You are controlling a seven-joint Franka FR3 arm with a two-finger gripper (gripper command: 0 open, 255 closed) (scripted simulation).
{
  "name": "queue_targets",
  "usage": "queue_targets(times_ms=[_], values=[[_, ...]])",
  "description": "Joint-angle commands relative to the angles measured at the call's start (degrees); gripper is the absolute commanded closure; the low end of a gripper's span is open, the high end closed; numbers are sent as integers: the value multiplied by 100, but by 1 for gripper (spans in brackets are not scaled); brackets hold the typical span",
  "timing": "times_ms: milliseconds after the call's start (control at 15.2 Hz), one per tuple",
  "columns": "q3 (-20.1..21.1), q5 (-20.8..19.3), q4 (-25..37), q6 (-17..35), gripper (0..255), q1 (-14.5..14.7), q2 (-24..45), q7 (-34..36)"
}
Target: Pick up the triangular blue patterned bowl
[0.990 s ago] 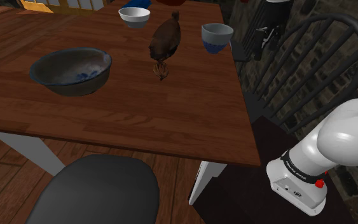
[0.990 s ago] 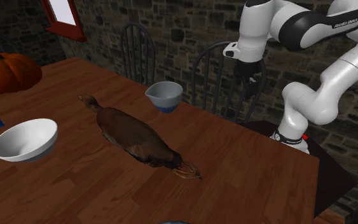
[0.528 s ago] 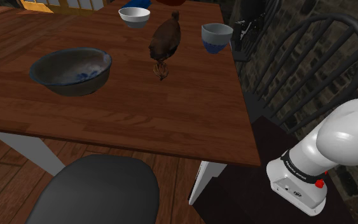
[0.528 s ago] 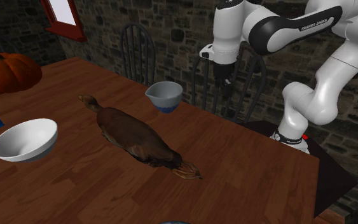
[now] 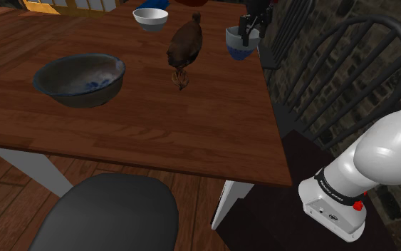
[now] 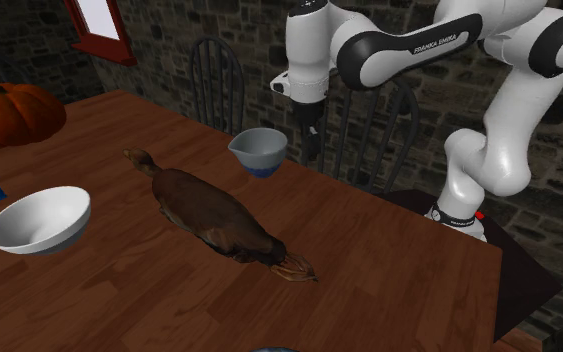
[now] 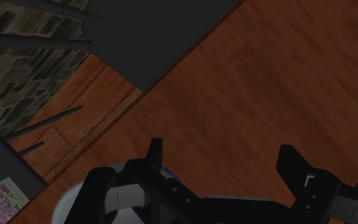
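The small pale bowl with a blue base and a round rim (image 5: 238,43) (image 6: 259,150) with one pointed spout stands near the table's far edge. My black gripper (image 5: 248,30) (image 6: 312,150) hangs just beside it, over the table edge on the second exterior view's right of the bowl, fingertips about level with its rim. In the wrist view the gripper (image 7: 222,159) is open, its fingers (image 7: 155,153) standing wide apart over bare wood. A strip of the bowl's pale rim (image 7: 69,194) shows beside the hand, outside the fingers.
A brown bird figure (image 5: 184,44) (image 6: 214,215) lies near the bowl. A white bowl (image 5: 150,18) (image 6: 39,220) and a large grey bowl (image 5: 80,78) stand farther off. A pumpkin (image 6: 11,112) sits at the back, and dark chairs (image 6: 216,80) (image 5: 110,214) ring the wooden table (image 5: 156,121).
The arm has swung in from beyond the table's edge towards the bowl, and the gripper has come down beside its rim. The bowl and the other things have not moved.
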Motion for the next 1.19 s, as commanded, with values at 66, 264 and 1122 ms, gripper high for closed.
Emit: queue_targets(times_ms=[66, 264, 1122], values=[[-21, -16, 719, 16, 0, -22, 653, -20], [-45, -22, 1566, -73, 0, -44, 1331, -61], [-70, -31, 2001, 322, 0, -78, 2081, -34]])
